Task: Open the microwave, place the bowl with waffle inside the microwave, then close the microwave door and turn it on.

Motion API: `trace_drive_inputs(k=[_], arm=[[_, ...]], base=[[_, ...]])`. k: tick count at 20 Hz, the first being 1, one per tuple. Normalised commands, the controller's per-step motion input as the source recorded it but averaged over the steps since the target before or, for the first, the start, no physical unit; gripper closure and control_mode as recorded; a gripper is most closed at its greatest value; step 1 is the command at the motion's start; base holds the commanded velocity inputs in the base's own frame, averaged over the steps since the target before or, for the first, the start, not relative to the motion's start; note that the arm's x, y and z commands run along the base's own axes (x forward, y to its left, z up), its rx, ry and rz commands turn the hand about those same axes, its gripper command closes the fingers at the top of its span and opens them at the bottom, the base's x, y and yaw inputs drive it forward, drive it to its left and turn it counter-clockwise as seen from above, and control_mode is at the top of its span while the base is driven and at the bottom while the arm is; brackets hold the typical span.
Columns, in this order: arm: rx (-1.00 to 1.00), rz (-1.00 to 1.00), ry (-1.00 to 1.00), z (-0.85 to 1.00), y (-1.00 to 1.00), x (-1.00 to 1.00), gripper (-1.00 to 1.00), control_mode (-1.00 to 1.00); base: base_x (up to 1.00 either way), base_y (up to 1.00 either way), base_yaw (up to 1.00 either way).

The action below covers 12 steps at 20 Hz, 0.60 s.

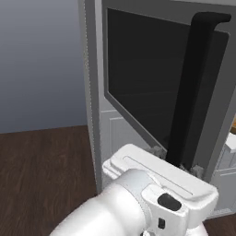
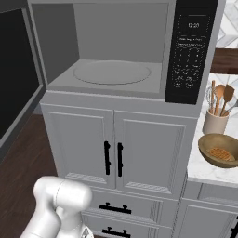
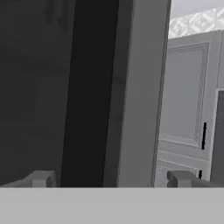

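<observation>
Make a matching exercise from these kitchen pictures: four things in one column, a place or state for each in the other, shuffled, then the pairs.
1. microwave door
2. bowl
3. gripper
4. utensil holder

A. on the counter, waffle inside
B. swung open
C. behind the bowl, holding spoons
D. open, jaws either side of the black bar handle

Pairs: 1-B, 2-A, 3-D, 4-C

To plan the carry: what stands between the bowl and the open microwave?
In the right base view, a cup of utensils stands behind the bowl, beside the microwave's keypad panel, not between the two.
</observation>
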Motion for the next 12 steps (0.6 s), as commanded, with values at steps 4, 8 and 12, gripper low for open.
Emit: trace_drive_inputs(k=[4, 8, 12], arm=[[0.00, 0.69, 0.00, 0.00, -0.20, -0.56, -1.00, -1.00], [0.00, 0.82, 0.00, 0.00, -0.31, -0.32, -1.00, -1.00], [0.03, 0.70, 0.02, 0.00, -0.55, -0.15, -1.00, -1.00]], base=[[0.00, 0.00, 0.00], [0.00, 0.00, 0.00], [0.00, 0.00, 0.00]])
